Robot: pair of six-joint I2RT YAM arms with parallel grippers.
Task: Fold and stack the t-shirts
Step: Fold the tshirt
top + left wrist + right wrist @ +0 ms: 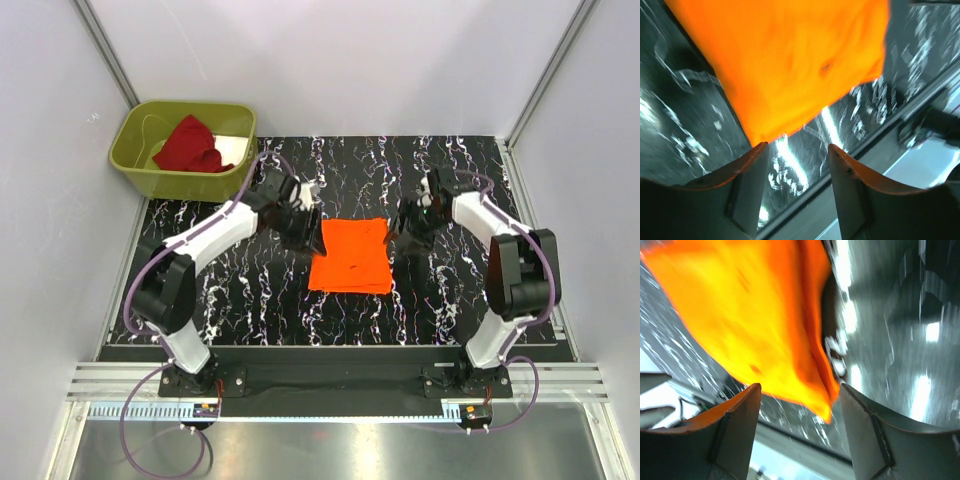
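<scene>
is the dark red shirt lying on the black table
No, the dark red cloth shirt lies crumpled inside the olive-green plastic bin.

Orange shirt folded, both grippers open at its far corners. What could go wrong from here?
1. The orange shirt has its layered corner below the right gripper fingers; moving lower could snag it and open the fold. The left gripper is close too.
2. The dark red shirt lies crumpled in the bin; its walls may hinder grasping.
</scene>
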